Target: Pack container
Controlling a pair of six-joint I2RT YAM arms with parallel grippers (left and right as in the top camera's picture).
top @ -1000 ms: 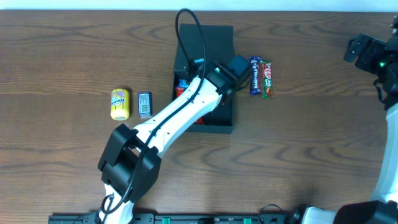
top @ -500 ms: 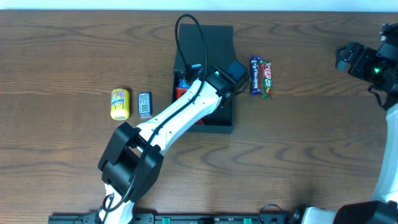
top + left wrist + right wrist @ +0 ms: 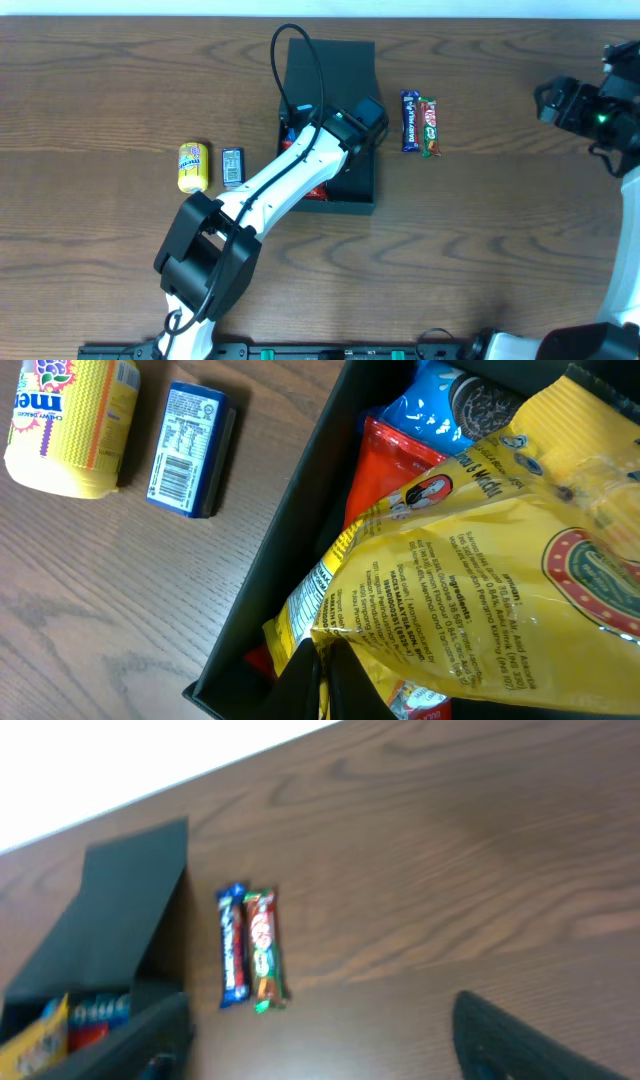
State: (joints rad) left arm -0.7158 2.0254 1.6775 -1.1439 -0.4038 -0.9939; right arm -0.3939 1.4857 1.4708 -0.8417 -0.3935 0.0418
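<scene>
Over container (image 3: 330,65) | left arm (image 3: 285,180) outstretched, left pincer (image 3: 322,685) clamps yellow packet (image 3: 480,560) | right pincer (image 3: 330,1040) wide, far right

the dark green container (image 3: 338,68) lies mid-table, flap lid open rearward, partly filled.

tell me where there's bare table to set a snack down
Widest free patch: brown wooden table right of the blue and red chocolate bars. Also left of the yellow cylindrical tub. Crowded: inside the dark green cardboard box.

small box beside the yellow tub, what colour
Small box is blue with a white barcode label; left wrist view.
</scene>
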